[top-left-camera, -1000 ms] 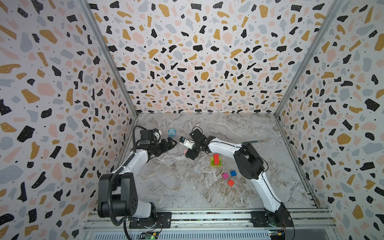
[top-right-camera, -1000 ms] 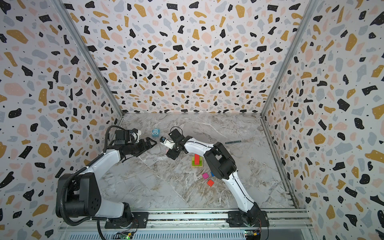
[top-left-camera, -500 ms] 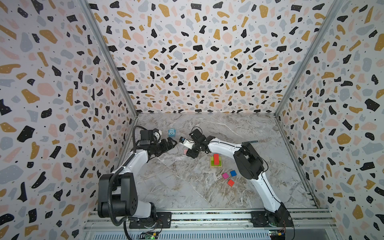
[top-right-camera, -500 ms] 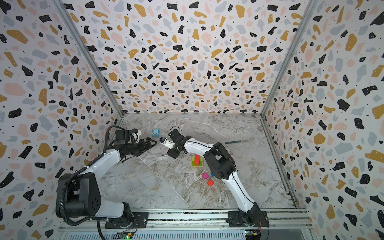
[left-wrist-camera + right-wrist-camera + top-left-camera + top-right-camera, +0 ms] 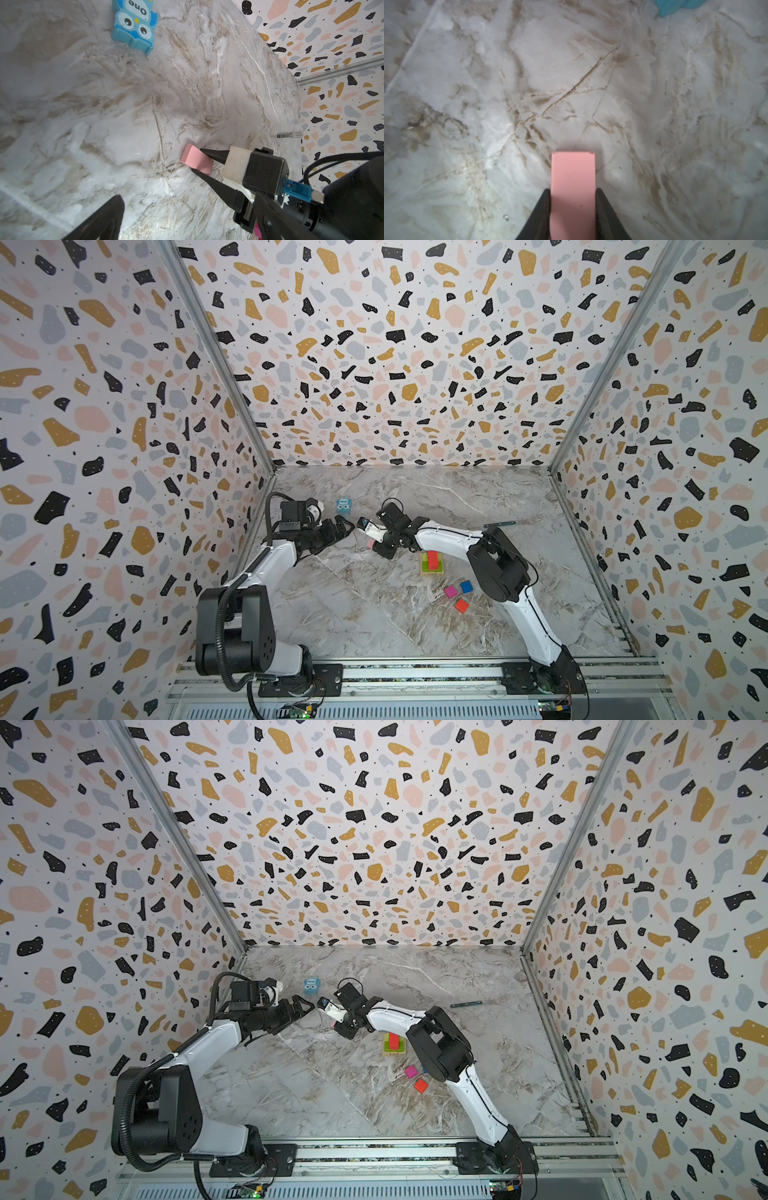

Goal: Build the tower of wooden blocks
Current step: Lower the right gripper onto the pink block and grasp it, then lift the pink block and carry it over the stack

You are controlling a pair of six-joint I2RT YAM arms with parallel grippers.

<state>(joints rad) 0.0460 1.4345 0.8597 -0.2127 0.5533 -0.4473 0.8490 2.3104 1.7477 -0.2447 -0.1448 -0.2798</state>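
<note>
A: R end effector [image 5: 573, 192], state?
B: It was seen closed narrow on the pink block [image 5: 572, 176]. One dark finger [image 5: 542, 207] was pressed to each long side, and approx. half the block stuck out past the tips. In the left wrist view the same grip was seen lower centre of frame.
A: Resting on the tabletop [image 5: 467, 83] or raised?
B: Couldn't be told. The block was seen low at the marble, w/ shadow around it.
A: L end effector [image 5: 348, 526]?
B: Spread wide and empty. It was seen left of centre in both top views, tips pointed toward the R one, near but apart.
A: Tower [image 5: 424, 568]?
B: It was found just right of centre in both top views, lower right of the held block. It was made of a tan base, a lime-green layer and a red oblong [image 5: 432, 559] laid on top, well apart from both end effectors.
A: Loose pcs?
B: Three were noted below the tower, apart from it: magenta cube [image 5: 450, 592], blue cube [image 5: 466, 586], orange-red cube [image 5: 461, 605].
A: Other items?
B: A pale blue owl-faced box [image 5: 344, 506] was seen just above the L end effector.
</note>
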